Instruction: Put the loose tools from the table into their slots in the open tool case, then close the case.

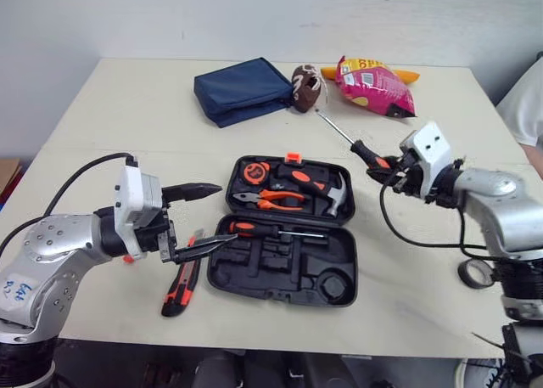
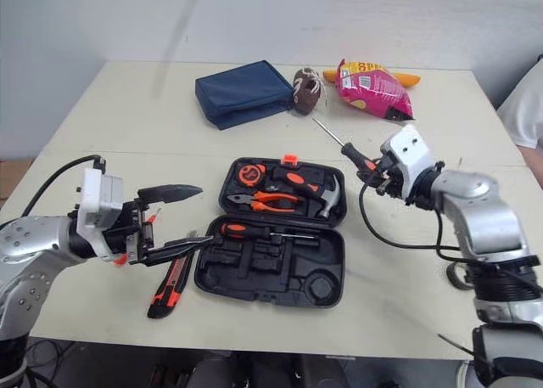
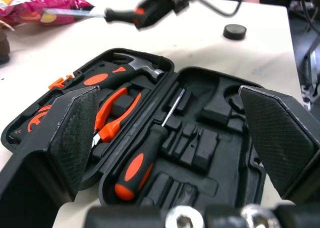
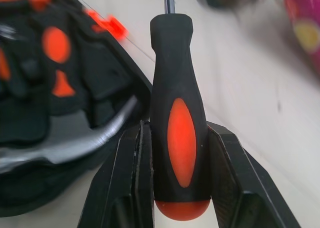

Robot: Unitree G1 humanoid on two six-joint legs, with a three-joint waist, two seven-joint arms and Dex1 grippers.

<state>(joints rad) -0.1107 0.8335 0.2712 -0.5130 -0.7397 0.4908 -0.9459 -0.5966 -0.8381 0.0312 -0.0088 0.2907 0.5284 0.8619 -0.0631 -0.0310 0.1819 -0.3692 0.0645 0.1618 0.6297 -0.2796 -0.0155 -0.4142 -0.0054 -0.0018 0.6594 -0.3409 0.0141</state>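
The right hand (image 1: 392, 169) is clamping the black-and-orange handle of a screwdriver (image 1: 366, 153), holding it up off the bench (image 1: 127, 108) just to the right of the open tool case (image 1: 335, 261), with its shaft pointing away from the case. The left hand (image 1: 222, 214) is hovering at the case's left edge with its fingers spread wide and holding nothing. A utility knife (image 1: 181, 288) is lying on the bench just left of the case, below that hand.

Inside the case, a hammer (image 1: 335, 193), pliers (image 1: 276, 201) and a tape measure (image 1: 254, 171) are sitting in the far half, and a second screwdriver (image 1: 271, 230) is lying along the near half, beside several bare recesses.

The step in hand looks like seating the held screwdriver. Doing it well likely means swinging the tool until its shaft is running along the case's long side, parallel to the seated screwdriver, and picking a long narrow groove that fits it. The tool should go down flat, not tip-first, so the shaft is not catching the foam ridges. The handle needs pressing fully home before the fingers part, or the lid may be fouling on it later. The knife is waiting for the left hand.
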